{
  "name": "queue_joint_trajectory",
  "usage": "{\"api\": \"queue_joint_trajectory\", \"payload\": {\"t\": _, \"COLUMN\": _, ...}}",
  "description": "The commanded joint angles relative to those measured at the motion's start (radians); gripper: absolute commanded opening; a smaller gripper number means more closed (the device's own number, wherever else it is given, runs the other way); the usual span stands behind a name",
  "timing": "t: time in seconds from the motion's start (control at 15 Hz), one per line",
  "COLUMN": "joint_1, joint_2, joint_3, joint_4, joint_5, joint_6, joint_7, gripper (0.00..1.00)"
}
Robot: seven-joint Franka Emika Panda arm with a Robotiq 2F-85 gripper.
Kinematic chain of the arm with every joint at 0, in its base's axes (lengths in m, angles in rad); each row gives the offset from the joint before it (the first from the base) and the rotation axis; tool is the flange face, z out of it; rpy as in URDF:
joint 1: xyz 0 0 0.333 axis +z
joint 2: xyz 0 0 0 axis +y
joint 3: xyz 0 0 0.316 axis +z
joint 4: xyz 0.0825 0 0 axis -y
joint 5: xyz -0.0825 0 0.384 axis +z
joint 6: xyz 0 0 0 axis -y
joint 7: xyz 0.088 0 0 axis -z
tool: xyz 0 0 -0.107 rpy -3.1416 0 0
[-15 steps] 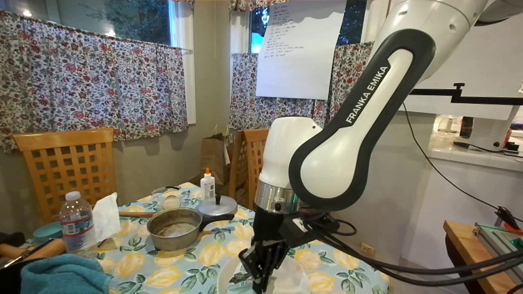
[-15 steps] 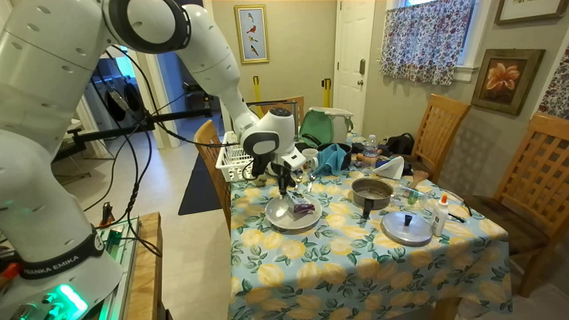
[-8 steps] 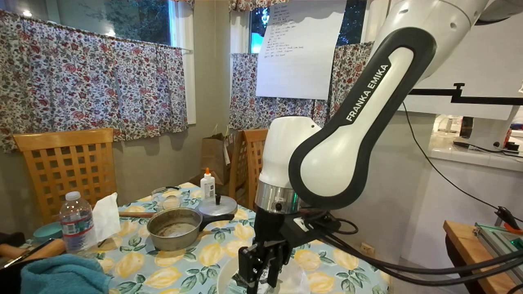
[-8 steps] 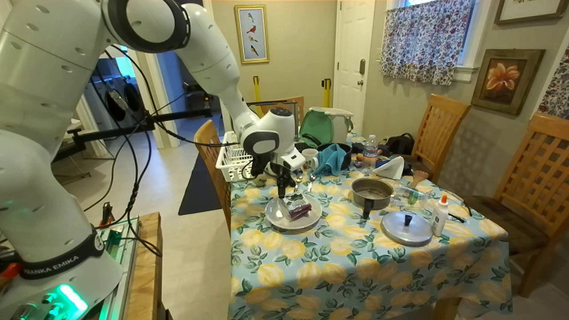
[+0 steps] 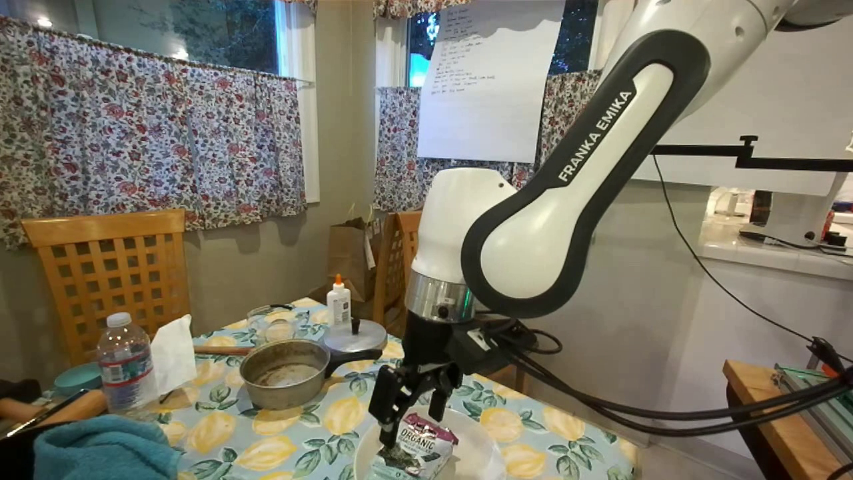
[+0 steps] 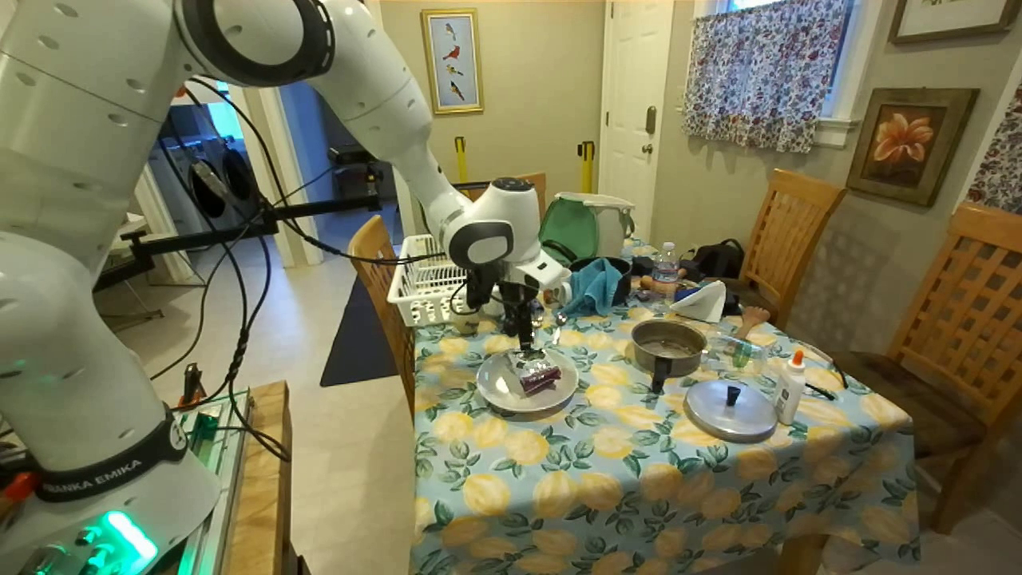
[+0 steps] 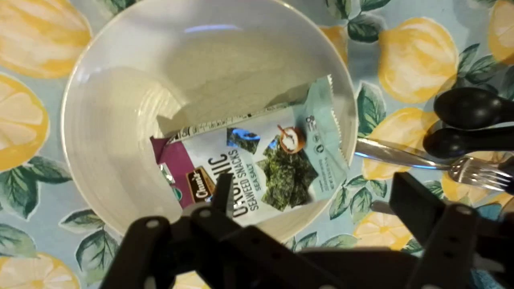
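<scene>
In my wrist view, the seaweed snack packet [image 7: 257, 156] is showing glossy plastic film, and the dish [image 7: 116, 100] is shining smooth. I'm seeing the saucepan [image 5: 286, 395] showing dull, stained metal, the metal lid [image 6: 718, 417] gleaming, the towel [image 5: 106, 450] looking rough and matt, the fork [image 7: 476, 172] glinting like polished metal.

In an exterior view, a pale-blue lemon-print cloth [image 6: 599, 479] covers the tabletop [image 6: 607, 391] beneath a round white plate [image 6: 499, 386] and, at the plate's three o'clock, a grey metal saucepan [image 6: 687, 365] and round silver lid [image 6: 722, 416].
</scene>
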Motion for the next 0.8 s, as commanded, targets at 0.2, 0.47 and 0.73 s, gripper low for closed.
{"api": "queue_joint_trajectory", "payload": {"t": 0.2, "joint_1": -0.007, "joint_2": 0.062, "joint_3": -0.001, "joint_4": 0.188, "joint_5": -0.127, "joint_6": -0.148, "joint_7": -0.17, "gripper": 1.0}}
{"api": "queue_joint_trajectory", "payload": {"t": 0.47, "joint_1": -0.019, "joint_2": 0.127, "joint_3": 0.016, "joint_4": 0.3, "joint_5": -0.171, "joint_6": -0.209, "joint_7": -0.306, "gripper": 1.0}}
{"api": "queue_joint_trajectory", "payload": {"t": 0.73, "joint_1": -0.029, "joint_2": 0.211, "joint_3": 0.041, "joint_4": 0.409, "joint_5": -0.184, "joint_6": -0.259, "joint_7": -0.415, "gripper": 1.0}}
